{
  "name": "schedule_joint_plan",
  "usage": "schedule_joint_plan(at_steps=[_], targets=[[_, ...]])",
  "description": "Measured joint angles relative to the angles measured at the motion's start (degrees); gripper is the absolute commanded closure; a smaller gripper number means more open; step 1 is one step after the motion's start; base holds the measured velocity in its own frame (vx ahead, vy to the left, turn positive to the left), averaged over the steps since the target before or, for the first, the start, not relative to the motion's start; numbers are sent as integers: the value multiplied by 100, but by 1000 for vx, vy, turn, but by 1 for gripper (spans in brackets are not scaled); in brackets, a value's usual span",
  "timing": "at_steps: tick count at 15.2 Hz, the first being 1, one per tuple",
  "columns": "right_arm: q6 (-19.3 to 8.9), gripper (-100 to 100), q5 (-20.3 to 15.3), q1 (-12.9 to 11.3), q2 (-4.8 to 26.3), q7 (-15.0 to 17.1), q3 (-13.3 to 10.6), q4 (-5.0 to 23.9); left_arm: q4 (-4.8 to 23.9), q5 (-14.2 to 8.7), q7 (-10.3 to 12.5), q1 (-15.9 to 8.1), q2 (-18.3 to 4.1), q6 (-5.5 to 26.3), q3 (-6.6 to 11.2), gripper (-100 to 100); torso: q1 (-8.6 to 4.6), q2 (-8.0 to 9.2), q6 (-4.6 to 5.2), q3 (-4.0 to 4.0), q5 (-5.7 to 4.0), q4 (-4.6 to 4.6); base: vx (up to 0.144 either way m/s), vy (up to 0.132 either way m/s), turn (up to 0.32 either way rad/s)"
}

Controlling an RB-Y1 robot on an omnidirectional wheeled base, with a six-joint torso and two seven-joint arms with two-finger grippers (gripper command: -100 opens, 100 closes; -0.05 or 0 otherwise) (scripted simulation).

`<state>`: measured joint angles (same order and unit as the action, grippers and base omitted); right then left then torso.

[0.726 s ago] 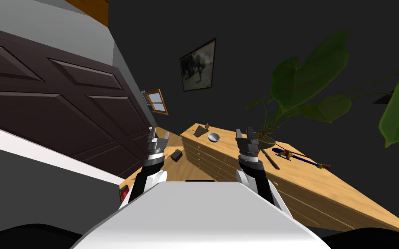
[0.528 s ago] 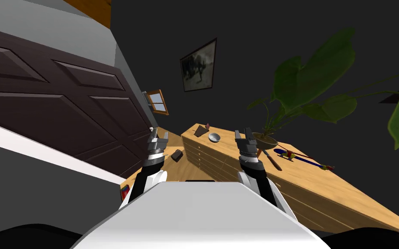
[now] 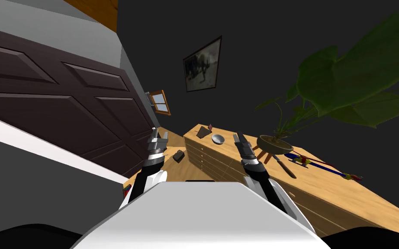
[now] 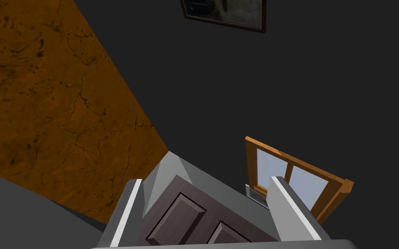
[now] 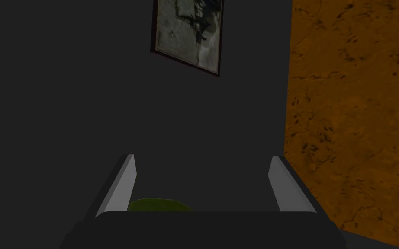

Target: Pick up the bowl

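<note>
On the left, beside the dark panelled door (image 3: 64, 108), the left gripper (image 3: 158, 139) hangs with its two fingers spread apart. One small dark block (image 3: 178, 155) lies on the floor just right of it. On the wooden dresser (image 3: 324, 186) lie one dark flat card (image 3: 202, 132), then the single grey bowl (image 3: 218, 138), upright near the dresser's far left corner. The right gripper (image 3: 239, 138), fingers likewise parted, stands just right of the bowl, apart from it. Further right: one potted plant (image 3: 274, 144), one brown-handled tool (image 3: 286, 167), one multicoloured toy (image 3: 320, 164).
</note>
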<state>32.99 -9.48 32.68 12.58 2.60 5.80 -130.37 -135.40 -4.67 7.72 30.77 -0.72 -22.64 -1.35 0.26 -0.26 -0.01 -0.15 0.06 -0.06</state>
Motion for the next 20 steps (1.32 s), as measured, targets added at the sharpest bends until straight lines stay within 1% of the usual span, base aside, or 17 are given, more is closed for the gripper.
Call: schedule_joint_plan(at_steps=[6, 8, 11, 13, 15, 18, 19, 20], targets=[[78, -100, -249, 270, 673, -133, 236, 410, 0, 0, 0, 0, 0, 0, 0, 0, 10, -7, -1, -4, 2, -1, 73, 88, 59], [56, -100, -354, 356, 911, -187, 308, 533, 0, 0, 0, 0, 0, 0, 0, 0, 13, -8, 0, -4, 3, -2, 79, 102, 69], [113, -100, -485, 531, 1315, -241, 501, 824, 0, 0, 0, 0, 0, 0, 0, 0, 17, -10, 0, -6, 4, -2, 88, 104, 61], [149, -100, -613, 664, 1541, -318, 565, 989, 0, 0, 0, 0, 0, 0, 0, 0, 17, -14, 0, -8, 4, -3, 97, 100, 72], [146, -100, -684, 719, 1764, -356, 633, 1106, 0, 0, 0, 0, 0, 0, 0, 0, 9, -6, 0, -4, 3, -2, 61, 71, 34], [153, -100, -834, 829, 2153, -411, 771, 1401, 0, 0, 0, 0, 0, 0, 0, 0, 13, -5, -1, -3, 3, -1, 76, 97, 71], [159, -100, -884, 892, 2277, -434, 815, 1480, 0, 0, 0, 0, 0, 0, 0, 0, 17, -7, 0, -4, 4, -1, 92, 114, 84], [187, -100, -949, 1023, 2397, -470, 883, 1554, 0, 0, 0, 0, 0, 0, 0, 0, 21, -8, 0, -5, 5, -2, 80, 101, 55]])
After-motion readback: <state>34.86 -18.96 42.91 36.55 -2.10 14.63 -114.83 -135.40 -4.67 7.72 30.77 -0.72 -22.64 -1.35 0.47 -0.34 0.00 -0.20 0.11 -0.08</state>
